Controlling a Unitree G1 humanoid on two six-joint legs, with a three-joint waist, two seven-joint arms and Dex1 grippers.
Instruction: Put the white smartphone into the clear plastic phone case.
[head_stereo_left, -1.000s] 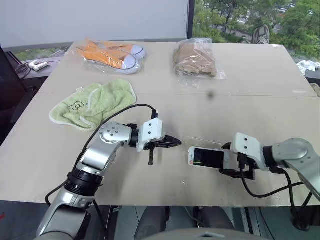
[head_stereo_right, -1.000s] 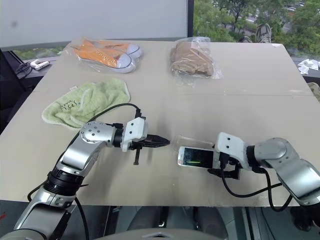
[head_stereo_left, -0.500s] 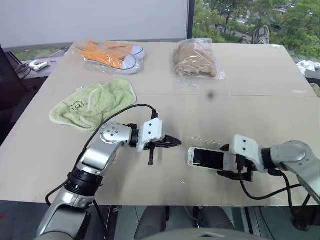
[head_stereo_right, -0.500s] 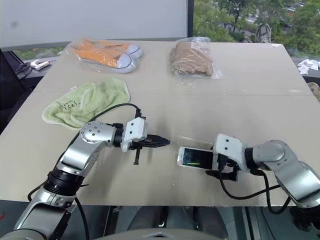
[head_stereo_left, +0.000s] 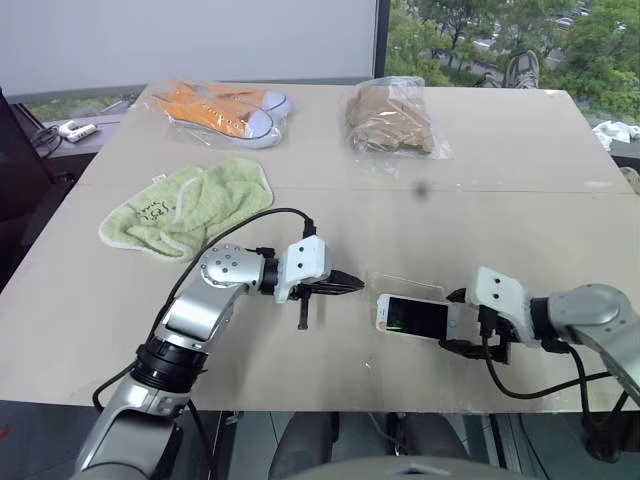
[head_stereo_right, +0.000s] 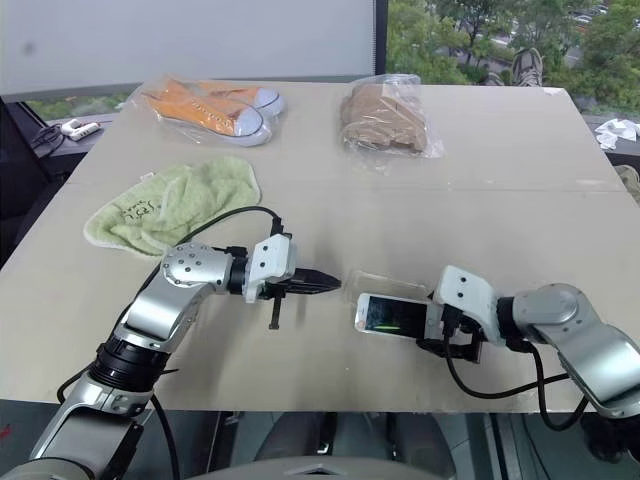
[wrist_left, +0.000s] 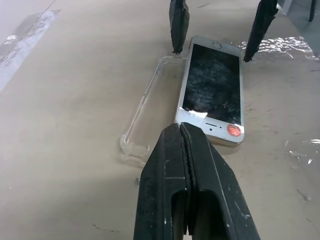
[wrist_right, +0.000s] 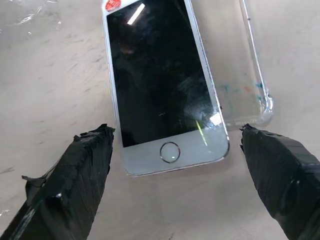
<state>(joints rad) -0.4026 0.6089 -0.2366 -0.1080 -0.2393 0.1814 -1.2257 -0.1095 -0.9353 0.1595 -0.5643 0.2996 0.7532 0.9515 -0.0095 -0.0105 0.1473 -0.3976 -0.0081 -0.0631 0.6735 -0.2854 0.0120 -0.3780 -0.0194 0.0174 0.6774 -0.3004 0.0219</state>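
The right gripper (wrist_right: 170, 165) stands wide open, its two taped black fingers (wrist_right: 75, 175) straddling the home-button end of the white smartphone (wrist_right: 160, 80) without touching it. The phone lies face up on the table (head_stereo_left: 480, 200), one long side overlapping the clear plastic phone case (wrist_left: 150, 107), which lies just beside and partly under it, so the phone is not yet seated. Facing the phone's other end, the left gripper (wrist_left: 182, 132) is pressed shut and holds nothing, its tip close to the phone's near end. The risk, as I judge it: the case is light and slick, so a push or a skewed pinch could slide it away or tilt the phone onto its rim instead of seating it
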